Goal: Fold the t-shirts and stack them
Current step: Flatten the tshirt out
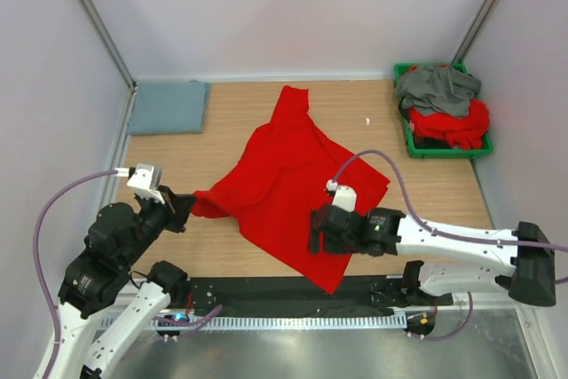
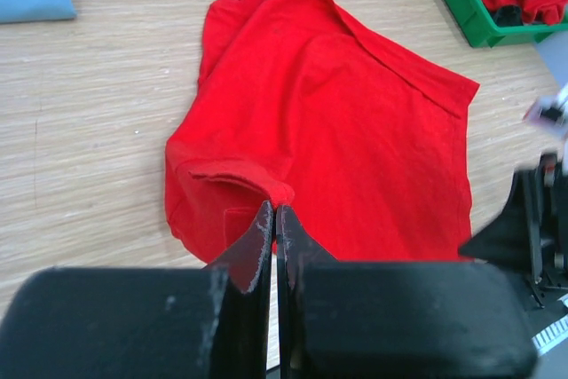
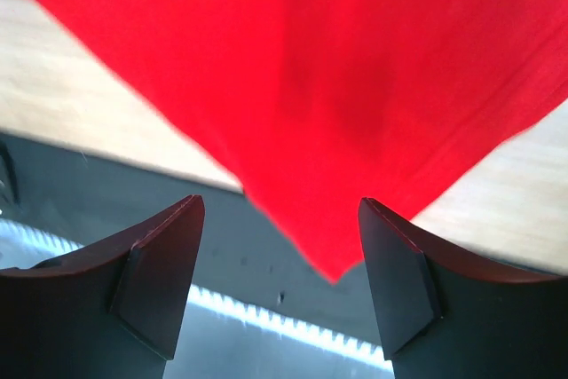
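A bright red t-shirt lies spread and rumpled in the middle of the wooden table. My left gripper is shut on its left sleeve edge, the jaws pinched together on the cloth. My right gripper hovers open over the shirt's near corner, which hangs past the table's front edge; the open fingers straddle it without touching. A folded blue-grey t-shirt lies at the back left. A dark grey shirt and red shirts are heaped in the bin.
A green plastic bin stands at the back right, also seen in the left wrist view. A black strip and a metal rail run along the front edge. A small white scrap lies on the wood.
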Motion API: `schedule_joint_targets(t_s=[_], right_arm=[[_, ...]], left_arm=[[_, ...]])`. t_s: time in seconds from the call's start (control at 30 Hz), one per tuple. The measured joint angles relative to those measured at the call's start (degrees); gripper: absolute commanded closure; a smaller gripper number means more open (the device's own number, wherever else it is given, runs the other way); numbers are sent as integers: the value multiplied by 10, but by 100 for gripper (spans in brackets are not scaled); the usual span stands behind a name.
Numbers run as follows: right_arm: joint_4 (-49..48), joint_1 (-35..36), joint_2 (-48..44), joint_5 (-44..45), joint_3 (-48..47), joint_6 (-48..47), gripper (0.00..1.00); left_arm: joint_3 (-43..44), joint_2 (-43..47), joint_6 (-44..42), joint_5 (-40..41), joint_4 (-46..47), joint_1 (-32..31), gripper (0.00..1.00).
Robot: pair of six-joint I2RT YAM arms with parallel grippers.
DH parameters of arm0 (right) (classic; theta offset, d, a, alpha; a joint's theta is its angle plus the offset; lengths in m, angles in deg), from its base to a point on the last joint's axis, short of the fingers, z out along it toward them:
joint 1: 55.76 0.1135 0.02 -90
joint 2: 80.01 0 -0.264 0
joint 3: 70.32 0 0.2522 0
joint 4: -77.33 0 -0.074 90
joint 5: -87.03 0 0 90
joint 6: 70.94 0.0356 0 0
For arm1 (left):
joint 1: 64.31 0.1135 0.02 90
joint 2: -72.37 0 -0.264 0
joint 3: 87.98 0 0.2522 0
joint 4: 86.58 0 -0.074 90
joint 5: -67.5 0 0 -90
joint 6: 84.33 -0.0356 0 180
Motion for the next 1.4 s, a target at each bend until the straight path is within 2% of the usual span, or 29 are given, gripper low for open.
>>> schedule_joint_targets(t_s=[0.13,0.33,0.43,0.63,0.8,1.0,1.1,1.13,1.17,1.23,1.4], right_arm=[[10,110,33,14,22,84,27],[40,198,144,22,16,155,27],[56,219,181,25,-3,168,27],[70,239,200,29,-16,186,40],[66,250,200,29,-5,200,43],[52,254,195,30,15,214,59],[56,254,190,31,20,214,74],[57,254,189,32,21,215,84],[57,254,188,32,21,215,90],[53,256,187,34,22,218,99],[104,257,182,73,-4,222,99]], left_arm=[[-3,5,0,4,5,0,100],[-3,5,0,4,9,0,100],[-3,5,0,4,9,0,100],[-3,7,1,8,9,0,100],[-4,7,2,10,9,0,100],[-4,7,2,12,9,0,100],[-4,7,2,13,9,0,100],[-4,7,2,13,9,0,100],[-4,7,2,13,9,0,100],[-4,7,2,13,9,0,100],[2,-1,2,16,5,0,100]])
